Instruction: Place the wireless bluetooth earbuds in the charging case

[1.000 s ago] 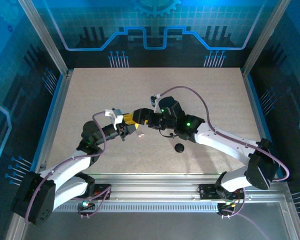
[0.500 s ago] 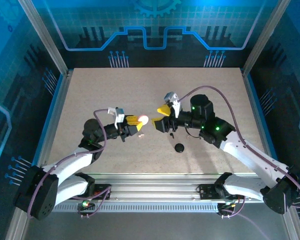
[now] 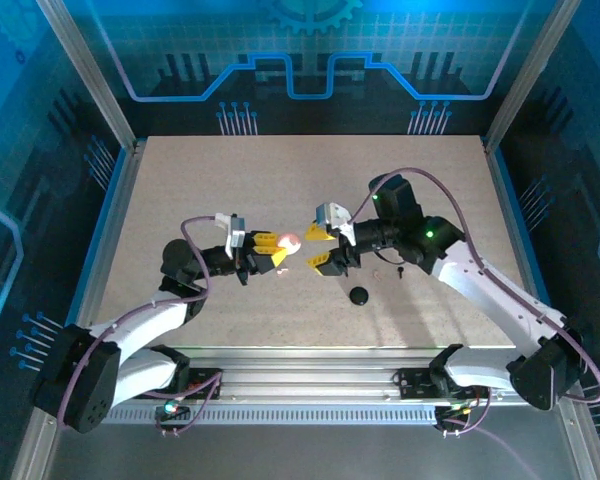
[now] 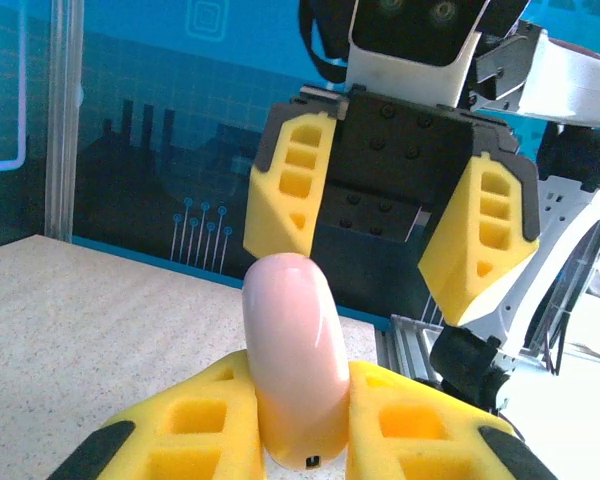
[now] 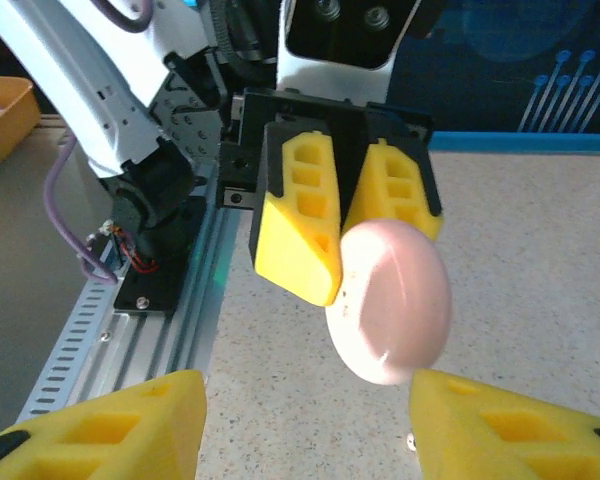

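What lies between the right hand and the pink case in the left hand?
Nothing: in the top view only bare table shows between the pink case and the right hand.

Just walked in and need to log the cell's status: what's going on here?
The left gripper is clamped on a round pink charging case and holds it edge-on above the table. The right gripper faces it from close by with its jaws apart, not touching it. A round black case lies on the table, nearer the arm bases.
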`<action>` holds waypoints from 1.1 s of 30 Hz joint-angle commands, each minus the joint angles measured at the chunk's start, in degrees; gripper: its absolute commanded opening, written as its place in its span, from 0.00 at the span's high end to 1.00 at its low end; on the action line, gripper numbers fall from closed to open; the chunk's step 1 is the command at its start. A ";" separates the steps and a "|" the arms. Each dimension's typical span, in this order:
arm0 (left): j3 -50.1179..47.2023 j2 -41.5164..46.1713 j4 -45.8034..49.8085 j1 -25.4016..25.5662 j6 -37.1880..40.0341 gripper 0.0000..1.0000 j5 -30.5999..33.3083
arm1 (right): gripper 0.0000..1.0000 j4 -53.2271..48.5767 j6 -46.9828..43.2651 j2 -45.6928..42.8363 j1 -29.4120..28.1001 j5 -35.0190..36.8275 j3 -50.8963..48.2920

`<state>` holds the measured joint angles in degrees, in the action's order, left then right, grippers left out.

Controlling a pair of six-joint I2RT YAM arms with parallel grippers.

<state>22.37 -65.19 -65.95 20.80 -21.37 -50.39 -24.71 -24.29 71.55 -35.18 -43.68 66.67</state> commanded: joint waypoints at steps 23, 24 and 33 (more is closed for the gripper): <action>0.76 -2.31 -10.34 0.38 -3.28 0.85 -2.43 | 0.50 -7.76 -2.73 11.39 0.37 -8.96 11.74; 0.77 -2.26 -10.42 0.38 -3.27 0.85 -2.43 | 0.49 -8.04 -2.69 11.72 0.38 -8.73 12.05; 0.73 -1.83 -9.18 0.38 -2.11 0.85 -2.04 | 0.49 -8.07 -1.86 10.95 2.26 -6.03 12.26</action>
<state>22.37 -67.16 -72.47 19.88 -24.08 -49.32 -33.80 -26.44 81.45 -33.36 -50.17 78.02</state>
